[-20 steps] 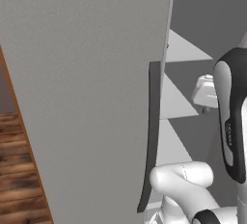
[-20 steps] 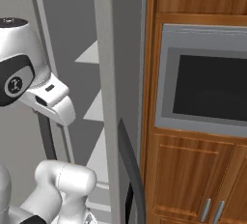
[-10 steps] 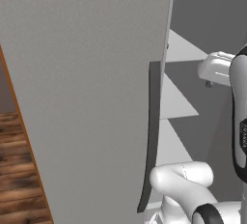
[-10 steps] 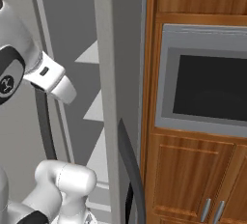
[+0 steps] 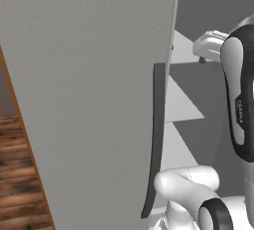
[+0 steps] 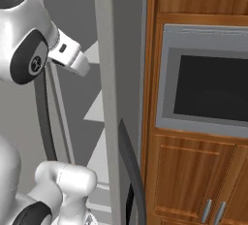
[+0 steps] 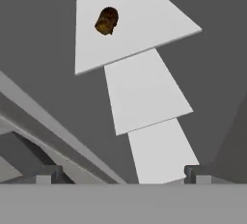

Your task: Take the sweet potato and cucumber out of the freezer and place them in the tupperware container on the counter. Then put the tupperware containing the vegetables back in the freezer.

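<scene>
Sweet potato [image 7: 106, 21] lies on a pale freezer shelf [image 7: 144, 20], the nearest of the three stepped shelves in the hand view, toward that shelf's left part, nothing else on it. Two more pale shelves sit farther from the camera, both bare. Cucumber can't be made out.

Gripper [image 7: 123, 175] jaws stand wide apart, fingertips [image 7: 50, 175] at the bottom corners of the hand view, nothing between them; well apart from the sweet potato, pointing into the freezer [image 5: 198, 100] interior.

Freezer door [image 5: 94, 95] is swung open, a big flat grey panel in the left base view with a dark curved handle along its edge. In the right base view a second open grey door and its dark handle [image 6: 131, 170] stand just beside a wooden cabinet [image 6: 193, 180] with a built-in oven [image 6: 203, 95]. Arm [image 6: 29, 44] reaches up into the freezer opening; hand [image 5: 211, 44] is near the upper shelves. Wood floor [image 5: 17, 174] shows at lower left.
</scene>
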